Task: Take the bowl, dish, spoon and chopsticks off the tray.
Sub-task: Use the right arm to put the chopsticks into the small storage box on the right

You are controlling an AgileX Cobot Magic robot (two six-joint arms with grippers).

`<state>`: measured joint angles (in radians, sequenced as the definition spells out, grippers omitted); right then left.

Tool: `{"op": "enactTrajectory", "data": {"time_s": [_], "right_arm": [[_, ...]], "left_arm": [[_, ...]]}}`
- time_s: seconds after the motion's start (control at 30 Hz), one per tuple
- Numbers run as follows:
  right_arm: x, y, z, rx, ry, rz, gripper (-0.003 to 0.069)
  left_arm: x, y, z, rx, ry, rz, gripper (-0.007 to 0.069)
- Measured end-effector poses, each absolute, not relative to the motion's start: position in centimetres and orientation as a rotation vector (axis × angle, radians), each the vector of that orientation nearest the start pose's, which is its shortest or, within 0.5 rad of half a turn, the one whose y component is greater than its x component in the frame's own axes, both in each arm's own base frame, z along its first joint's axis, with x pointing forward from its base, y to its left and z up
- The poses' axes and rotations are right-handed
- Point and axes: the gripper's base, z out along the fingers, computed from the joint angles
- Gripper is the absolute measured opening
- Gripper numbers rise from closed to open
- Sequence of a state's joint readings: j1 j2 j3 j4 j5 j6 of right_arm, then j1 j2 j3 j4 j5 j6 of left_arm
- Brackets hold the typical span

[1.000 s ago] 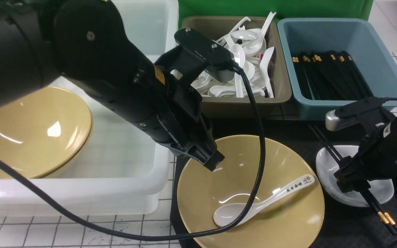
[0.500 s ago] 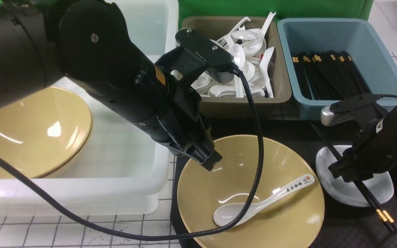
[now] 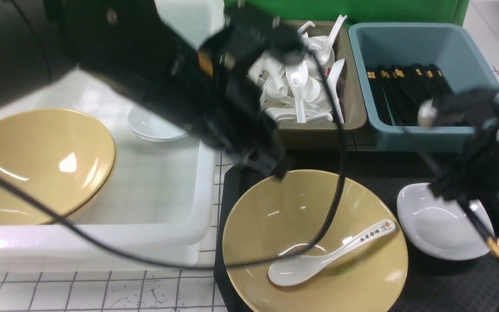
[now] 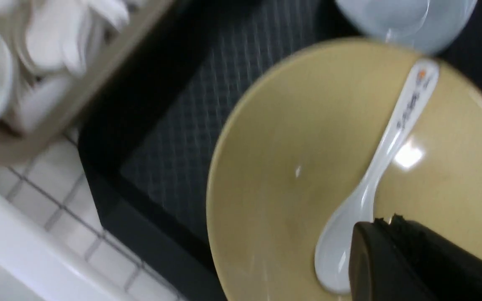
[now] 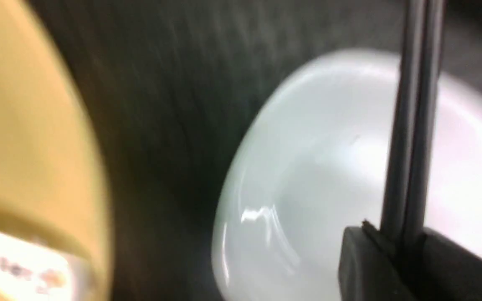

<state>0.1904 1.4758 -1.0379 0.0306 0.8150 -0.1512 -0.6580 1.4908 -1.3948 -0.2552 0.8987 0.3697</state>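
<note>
The mustard-yellow bowl [image 3: 314, 242] sits on the black tray [image 3: 405, 173], with the printed spoon [image 3: 323, 260] lying inside it; both show in the left wrist view, bowl [image 4: 308, 167] and spoon [image 4: 387, 142]. The white dish [image 3: 440, 225] sits on the tray to the right; it also shows in the right wrist view [image 5: 316, 179]. My right gripper [image 3: 451, 195] is shut on the black chopsticks [image 3: 485, 236] and holds them in the air above the dish; they show in its wrist view [image 5: 412, 125]. My left gripper [image 3: 275, 167] is shut and empty above the bowl's far rim.
A white bin [image 3: 154, 234] on the left holds another yellow bowl [image 3: 37, 160] and a small white dish [image 3: 154, 125]. An olive bin [image 3: 314, 130] of plain white spoons and a blue bin [image 3: 431, 47] of black chopsticks stand behind the tray.
My right gripper has lifted the chopsticks off the dish, up and toward the back. My left arm has risen and drawn back from over the bowl.
</note>
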Motion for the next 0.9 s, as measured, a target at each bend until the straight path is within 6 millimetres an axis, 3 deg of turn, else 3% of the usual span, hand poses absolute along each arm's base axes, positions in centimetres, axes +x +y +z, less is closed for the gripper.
{"op": "enactTrajectory", "data": {"time_s": [0.03,0.17,0.3,0.4,0.5,0.6,0.73,0.83,0.9], "right_arm": [[29.0,5.8,28.1,-0.432,2.623,0.048,0.016],[31.0,6.2,31.7,-0.384,2.486,0.06,0.016],[34.7,6.5,33.7,-0.29,2.383,0.082,0.016],[38.1,5.9,33.8,-0.185,2.345,0.097,0.016],[41.5,5.2,32.9,-0.098,2.341,0.105,0.016],[45.1,4.3,30.7,-0.01,2.359,0.111,0.016],[47.2,3.8,28.7,0.039,2.378,0.115,0.016],[49.3,3.7,26.1,0.054,2.415,0.112,0.016],[49.5,3.7,25.5,0.055,2.438,0.112,0.0172]], "left_arm": [[25.0,-21.6,36.8,1.107,2.18,-0.44,-0.0013],[27.2,-22.9,38.7,1.085,2.095,-0.409,-0.0013],[30.0,-24.7,39.1,1.069,2.042,-0.365,-0.0013],[31.9,-25.9,38.8,1.058,2.011,-0.333,-0.0013],[33.4,-26.7,38.2,1.049,1.976,-0.297,-0.0013],[34.3,-27.2,37.5,1.042,1.948,-0.263,-0.0013],[34.7,-27.3,37.2,1.032,1.933,-0.252,-0.0013],[34.8,-27.3,37.2,1.0,1.948,-0.256,-0.0013],[34.5,-27.1,37.3,1.0,1.972,-0.257,-0.0013]]}}
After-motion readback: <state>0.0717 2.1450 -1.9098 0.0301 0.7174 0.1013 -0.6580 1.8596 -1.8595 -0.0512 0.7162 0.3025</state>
